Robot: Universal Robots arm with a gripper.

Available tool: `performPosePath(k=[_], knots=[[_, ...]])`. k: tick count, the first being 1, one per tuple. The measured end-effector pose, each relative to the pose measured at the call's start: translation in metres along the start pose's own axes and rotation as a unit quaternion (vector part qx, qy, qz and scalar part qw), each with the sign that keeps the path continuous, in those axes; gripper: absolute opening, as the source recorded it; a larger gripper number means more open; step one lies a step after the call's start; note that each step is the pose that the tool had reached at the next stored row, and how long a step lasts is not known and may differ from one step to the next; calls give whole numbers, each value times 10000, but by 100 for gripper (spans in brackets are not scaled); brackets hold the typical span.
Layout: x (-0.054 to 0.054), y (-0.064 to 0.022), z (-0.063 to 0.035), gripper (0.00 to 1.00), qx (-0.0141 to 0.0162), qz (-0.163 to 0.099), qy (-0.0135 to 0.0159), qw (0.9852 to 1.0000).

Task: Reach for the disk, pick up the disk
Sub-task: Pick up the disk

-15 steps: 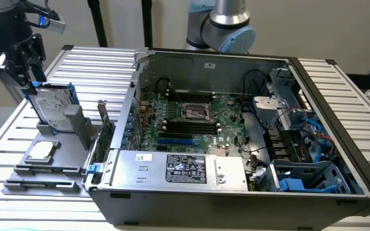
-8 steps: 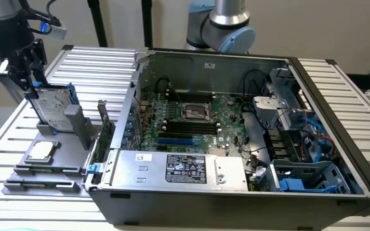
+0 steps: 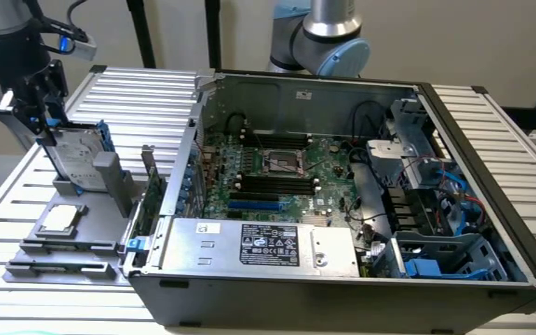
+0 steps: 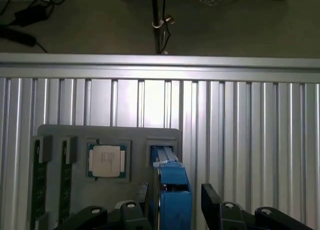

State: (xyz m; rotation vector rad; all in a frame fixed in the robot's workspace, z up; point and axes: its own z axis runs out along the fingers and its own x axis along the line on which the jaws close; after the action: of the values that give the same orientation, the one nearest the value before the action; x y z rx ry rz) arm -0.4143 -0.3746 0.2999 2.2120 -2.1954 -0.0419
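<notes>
The disk [image 3: 70, 155] stands on edge in a slot of the grey fixture [image 3: 100, 230], at the exterior view's left. Its silver face carries a white label and blue rails frame it. My gripper [image 3: 37, 120] hangs right over the disk's upper end. In the wrist view the disk's blue rail edge [image 4: 172, 187] runs between my two black fingers [image 4: 211, 197]. The gripper [image 4: 175, 199] is open. One finger is close against the disk and the other stands a small gap away.
A small square processor chip [image 3: 61, 218] [image 4: 106, 160] lies flat in the fixture beside the disk's slot. The open computer case [image 3: 343, 174] takes up the middle of the ribbed aluminium table [image 3: 137, 91]. Another arm's base [image 3: 319, 35] stands behind the case.
</notes>
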Motion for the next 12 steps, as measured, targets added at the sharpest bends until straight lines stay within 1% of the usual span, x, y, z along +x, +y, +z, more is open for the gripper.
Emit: performPosePath(k=[12], knots=[[-14,0,32,54,1,-2,0,10000]])
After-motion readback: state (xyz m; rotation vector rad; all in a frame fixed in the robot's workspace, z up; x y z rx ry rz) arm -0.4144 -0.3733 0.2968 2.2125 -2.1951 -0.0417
